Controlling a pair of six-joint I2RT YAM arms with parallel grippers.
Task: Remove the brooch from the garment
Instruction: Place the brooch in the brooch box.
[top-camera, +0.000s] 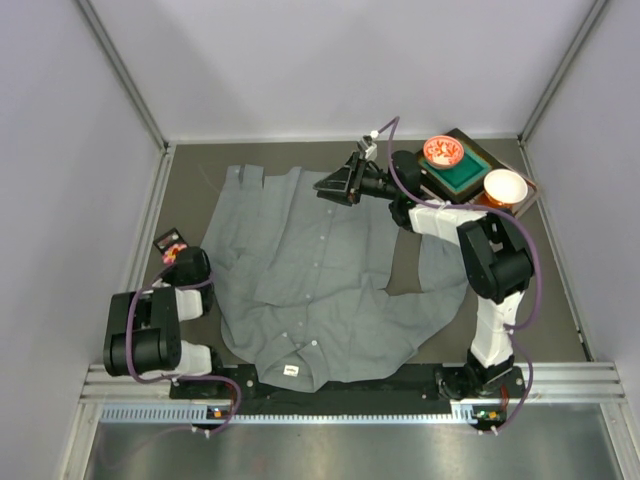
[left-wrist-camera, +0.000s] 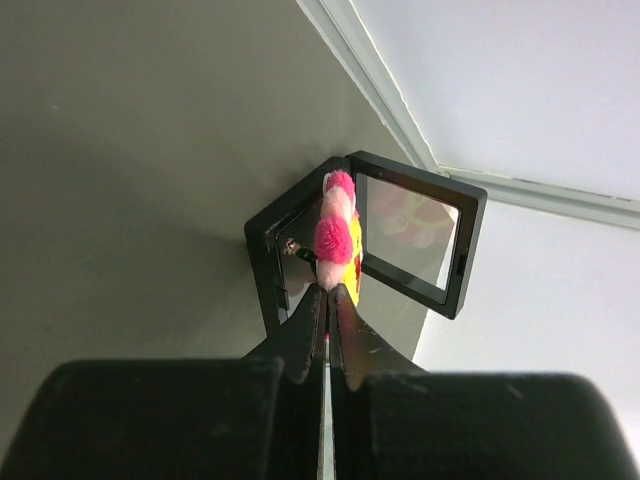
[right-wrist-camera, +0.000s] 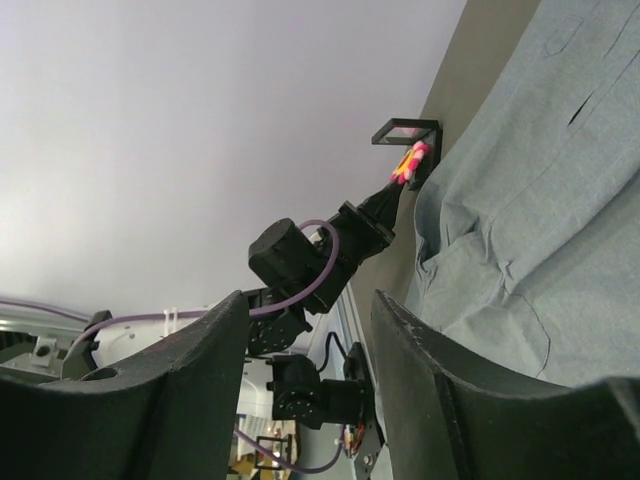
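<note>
The grey garment lies spread flat in the middle of the table, collar toward the near edge. It also shows in the right wrist view. My left gripper is shut on the pink and yellow brooch and holds it off the garment's left side, right in front of a small open black box. In the top view the left gripper and the box sit near the left wall. The right wrist view shows the brooch too. My right gripper hovers open and empty over the garment's far edge.
At the back right stands a green-topped box with a red patterned bowl on it and a white bowl beside it. White walls enclose the table on three sides.
</note>
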